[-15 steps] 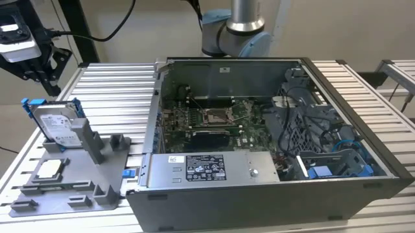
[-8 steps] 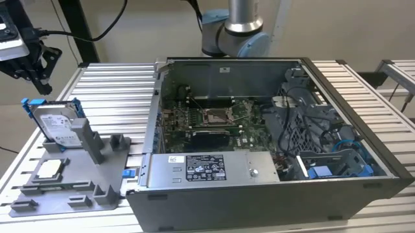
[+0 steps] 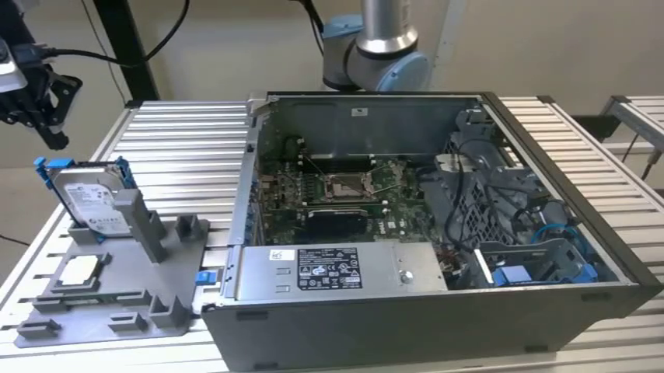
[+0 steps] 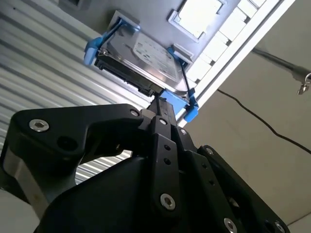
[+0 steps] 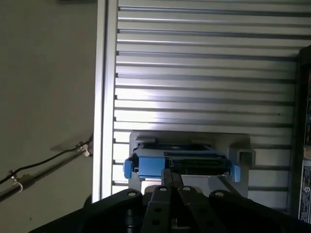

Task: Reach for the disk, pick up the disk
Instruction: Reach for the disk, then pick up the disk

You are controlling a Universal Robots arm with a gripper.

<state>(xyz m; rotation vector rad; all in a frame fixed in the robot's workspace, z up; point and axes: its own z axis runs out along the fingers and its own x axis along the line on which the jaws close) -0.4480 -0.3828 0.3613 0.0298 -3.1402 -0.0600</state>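
Note:
The disk (image 3: 92,194) stands on edge in a grey holder (image 3: 145,233) at the exterior view's left: silver-grey metal with a white label, framed by a blue bracket. My black gripper (image 3: 52,136) hangs above it and a little toward the exterior view's left, clear of it. In both wrist views the disk (image 4: 143,58) (image 5: 194,162) lies just beyond the fingertips of the gripper (image 4: 158,104) (image 5: 172,175), with a gap between them. The fingers meet at their tips with nothing between them, so the gripper is shut.
A grey fixture plate (image 3: 124,311) under the holder carries a small square silver chip (image 3: 81,270). An open computer case (image 3: 415,233) fills the middle and right of the slatted aluminium table (image 3: 176,140). A cable (image 4: 262,121) hangs off the table's edge.

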